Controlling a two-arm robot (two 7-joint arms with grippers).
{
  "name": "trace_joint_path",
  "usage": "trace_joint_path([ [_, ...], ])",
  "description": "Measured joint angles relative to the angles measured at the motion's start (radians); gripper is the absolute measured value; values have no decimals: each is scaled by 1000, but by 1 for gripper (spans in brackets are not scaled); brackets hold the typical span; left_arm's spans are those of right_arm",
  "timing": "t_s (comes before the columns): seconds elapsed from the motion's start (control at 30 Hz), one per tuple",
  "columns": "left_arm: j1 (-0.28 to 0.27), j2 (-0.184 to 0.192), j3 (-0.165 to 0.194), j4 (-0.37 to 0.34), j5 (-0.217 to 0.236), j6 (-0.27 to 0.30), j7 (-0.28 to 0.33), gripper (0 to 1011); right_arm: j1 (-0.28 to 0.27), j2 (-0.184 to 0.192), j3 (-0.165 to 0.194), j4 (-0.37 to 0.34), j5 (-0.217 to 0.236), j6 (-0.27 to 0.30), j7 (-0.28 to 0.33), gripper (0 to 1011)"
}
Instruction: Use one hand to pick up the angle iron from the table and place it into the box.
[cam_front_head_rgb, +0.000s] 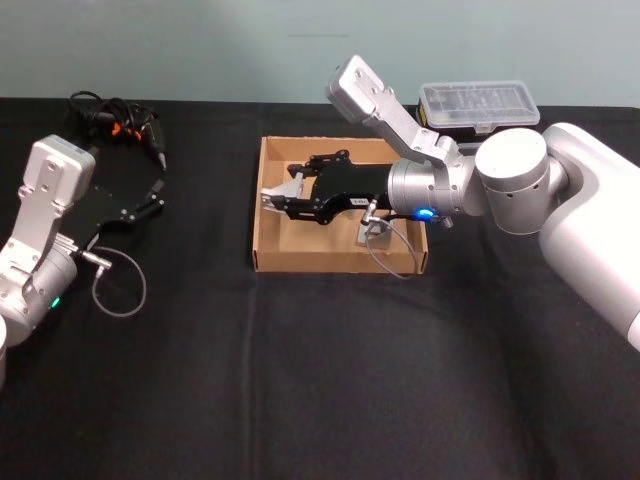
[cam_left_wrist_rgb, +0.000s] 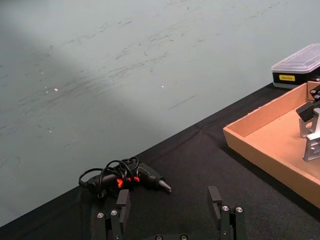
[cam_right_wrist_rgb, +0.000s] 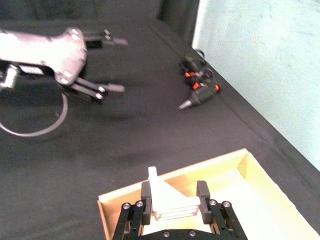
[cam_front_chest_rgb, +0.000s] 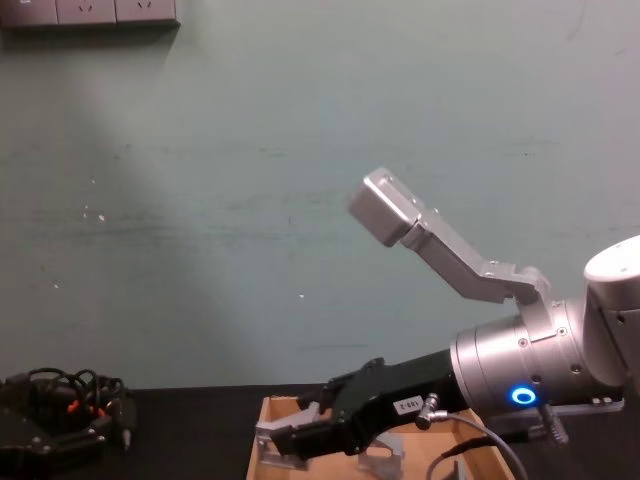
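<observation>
My right gripper (cam_front_head_rgb: 272, 197) reaches over the tan cardboard box (cam_front_head_rgb: 335, 263) and is shut on a silver angle iron (cam_front_head_rgb: 287, 189). The right wrist view shows the angle iron (cam_right_wrist_rgb: 167, 201) clamped between both fingers, over the inside of the box (cam_right_wrist_rgb: 120, 197) near its left wall. From the chest, the gripper (cam_front_chest_rgb: 290, 437) holds the piece (cam_front_chest_rgb: 278, 441) about level with the box rim (cam_front_chest_rgb: 262, 412). My left gripper (cam_front_head_rgb: 150, 205) stands open, with nothing in it, over the black table (cam_front_head_rgb: 320, 380) at the left.
A second silver bracket (cam_front_head_rgb: 375, 232) lies on the box floor under my right wrist. A clear-lidded plastic case (cam_front_head_rgb: 478, 103) stands behind the box. A hot glue gun with coiled cable (cam_front_head_rgb: 120, 122) lies at the back left. A wide stretch of bare table lies in front of the box.
</observation>
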Motion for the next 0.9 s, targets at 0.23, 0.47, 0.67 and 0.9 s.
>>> trace_joint_path([
  [0.23,0,0,0,0,0,0,0,1011,1,-8,-1,16,-44,29,-32,552],
  [0.47,0,0,0,0,0,0,0,1011,5,-26,-3,49,-79,44,-52,552],
  [0.67,0,0,0,0,0,0,0,1011,5,-27,-3,50,-81,46,-53,552],
  [0.9,0,0,0,0,0,0,0,1011,5,-25,-3,48,-79,44,-52,617],
])
